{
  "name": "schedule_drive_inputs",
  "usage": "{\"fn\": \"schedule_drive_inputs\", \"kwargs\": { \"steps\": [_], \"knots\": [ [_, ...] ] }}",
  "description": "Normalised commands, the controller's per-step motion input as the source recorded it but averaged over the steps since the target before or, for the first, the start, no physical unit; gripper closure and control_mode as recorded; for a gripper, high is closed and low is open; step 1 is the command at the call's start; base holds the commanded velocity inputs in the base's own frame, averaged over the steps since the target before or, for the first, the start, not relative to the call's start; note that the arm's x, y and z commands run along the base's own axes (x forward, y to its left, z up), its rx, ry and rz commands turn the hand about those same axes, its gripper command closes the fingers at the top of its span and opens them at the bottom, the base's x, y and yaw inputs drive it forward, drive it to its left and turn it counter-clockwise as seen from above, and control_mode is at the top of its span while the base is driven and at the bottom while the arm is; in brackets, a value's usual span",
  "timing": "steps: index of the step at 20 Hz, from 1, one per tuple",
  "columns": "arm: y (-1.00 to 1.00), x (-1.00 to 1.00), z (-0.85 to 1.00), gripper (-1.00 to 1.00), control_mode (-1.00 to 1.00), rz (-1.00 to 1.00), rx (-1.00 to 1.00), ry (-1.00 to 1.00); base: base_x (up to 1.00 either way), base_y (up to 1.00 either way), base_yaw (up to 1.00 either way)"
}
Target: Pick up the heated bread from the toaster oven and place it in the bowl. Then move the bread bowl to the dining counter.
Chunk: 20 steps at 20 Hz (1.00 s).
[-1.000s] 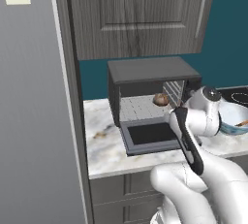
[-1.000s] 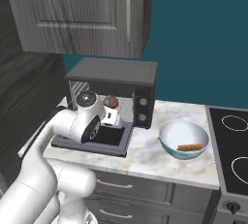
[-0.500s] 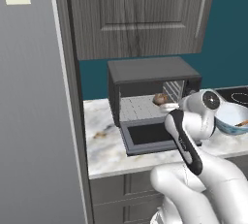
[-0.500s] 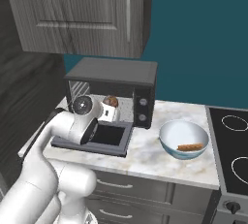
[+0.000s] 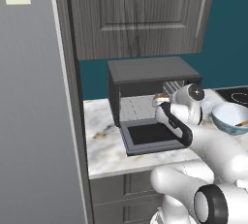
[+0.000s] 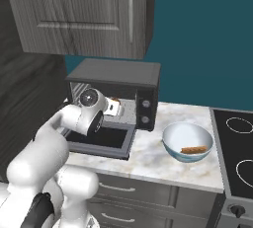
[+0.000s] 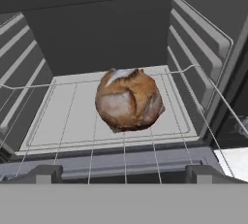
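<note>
While my gripper [image 7: 124,172] waits wide open at the toaster oven [image 6: 118,86] mouth, the bread sits ahead.
Round brown loaf [image 7: 128,100] lies on the oven's wire rack [image 7: 72,116], centred between my fingertips, with no clear long axis.

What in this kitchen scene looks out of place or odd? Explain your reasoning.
The bowl on the counter already holds a small brown elongated piece, while the round bread loaf sits on the rack inside the open toaster oven. Nothing looks spilled, tipped or damaged.
</note>
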Motion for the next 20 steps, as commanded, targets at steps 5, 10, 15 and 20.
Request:
{"fn": "schedule_drive_inputs", "kwargs": {
  "steps": [5, 10, 15, 20],
  "knots": [
    [0.0, 0.37, 0.0, -1.0, -1.0, -0.01, 0.0, 0.06, 0.0, 0.0, 0.0],
    [0.0, 0.13, -0.03, -1.0, -1.0, 0.0, -0.03, 0.0, 0.0, 0.0, 0.0],
    [0.0, 0.0, 0.0, -1.0, -1.0, 0.0, 0.0, 0.0, 0.0, 0.0, 0.0],
    [0.0, 0.0, 0.0, -1.0, -1.0, 0.0, 0.0, 0.0, 0.0, 0.0, 0.0]
  ]
}}
